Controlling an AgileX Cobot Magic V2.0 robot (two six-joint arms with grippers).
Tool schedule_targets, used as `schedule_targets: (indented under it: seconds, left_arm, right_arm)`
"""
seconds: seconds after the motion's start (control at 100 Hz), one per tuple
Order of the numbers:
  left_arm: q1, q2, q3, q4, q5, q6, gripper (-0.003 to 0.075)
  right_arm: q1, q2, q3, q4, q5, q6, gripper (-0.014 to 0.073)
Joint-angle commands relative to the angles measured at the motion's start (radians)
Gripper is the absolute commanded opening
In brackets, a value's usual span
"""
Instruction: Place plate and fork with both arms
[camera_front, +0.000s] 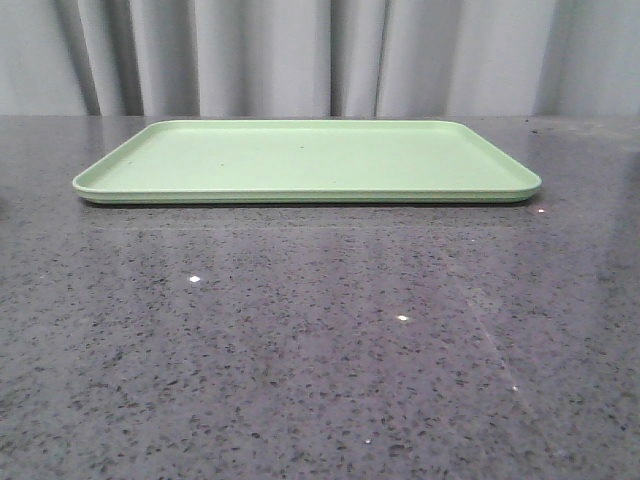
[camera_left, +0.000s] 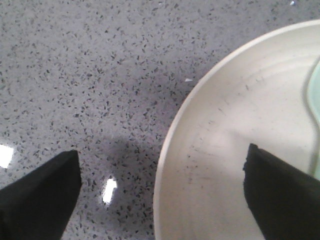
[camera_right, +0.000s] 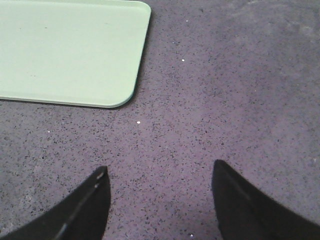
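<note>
The cream-white plate (camera_left: 240, 130) lies on the speckled grey table in the left wrist view. My left gripper (camera_left: 162, 172) is open and straddles the plate's rim, one finger over the dish, the other over the table. A pale blue-green utensil (camera_left: 314, 95) shows at the plate's edge of the view. My right gripper (camera_right: 160, 175) is open and empty above bare table, a short way from a corner of the light-green tray (camera_right: 75, 50). The yellow fork is out of view. Neither gripper shows in the front view.
The flat light-green tray (camera_front: 310, 160) lies bare at the far middle of the grey speckled table (camera_front: 320, 340), in front of a grey curtain (camera_front: 300, 55).
</note>
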Motion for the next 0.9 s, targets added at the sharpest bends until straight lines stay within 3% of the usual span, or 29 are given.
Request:
schedule_targets:
  seconds: [0.0, 0.89]
  left_arm:
    - [0.003, -0.009, -0.031, -0.008, -0.056, -0.001, 0.0638]
    - [0.003, 0.026, -0.031, 0.011, -0.033, -0.001, 0.0638]
  right_arm:
    - [-0.005, 0.011, -0.035, 0.003, -0.076, -0.004, 0.0457]
    - [-0.005, 0.011, -0.035, 0.003, -0.075, -0.004, 0.0457]
